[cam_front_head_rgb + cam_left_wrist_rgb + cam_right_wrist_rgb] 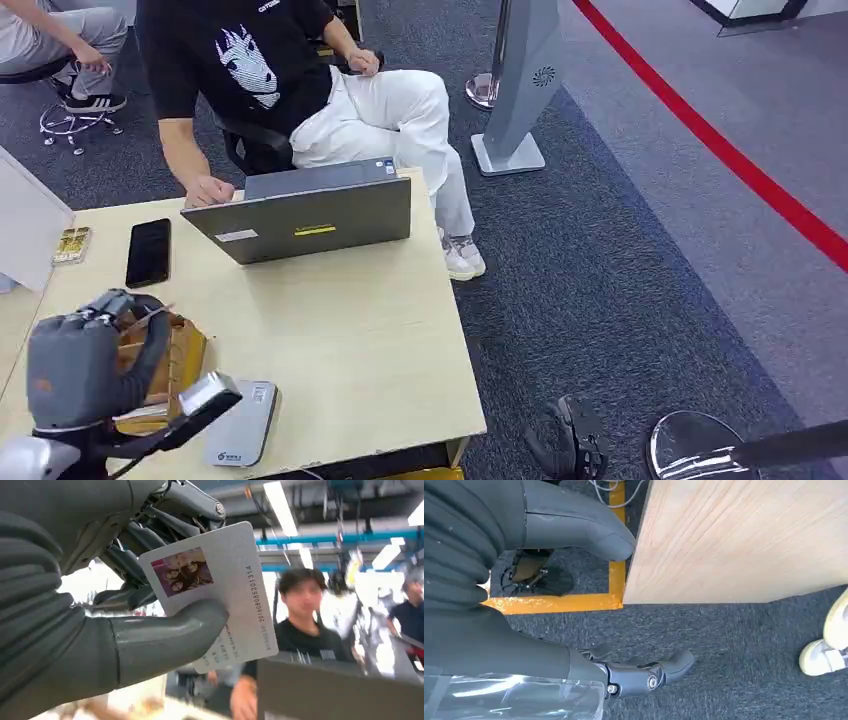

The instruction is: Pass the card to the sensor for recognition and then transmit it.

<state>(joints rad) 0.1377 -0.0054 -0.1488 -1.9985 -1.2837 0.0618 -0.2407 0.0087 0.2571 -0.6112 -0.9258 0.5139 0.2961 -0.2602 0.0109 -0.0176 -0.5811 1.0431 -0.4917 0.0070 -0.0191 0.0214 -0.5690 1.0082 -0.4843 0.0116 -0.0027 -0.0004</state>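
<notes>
Your left robot hand [125, 605] is raised over the near left corner of the pale wooden bench [360, 330], thumb and dark fingers pinching the white photo ID card [220, 590] upright. The small grey card sensor [240, 425] lies on the bench just beside that hand. Your right robot hand [574, 595] hangs by the bench edge above the carpet, fingers spread, holding nothing.

Dark carpet [620, 290] — yellow-orange stripe [720, 150] — under a light wooden table [360, 340].

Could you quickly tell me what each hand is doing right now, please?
Left hand: holding the card, pinched between thumb and fingers.
Right hand: holds nothing, fingers apart, hanging beside the table.
</notes>
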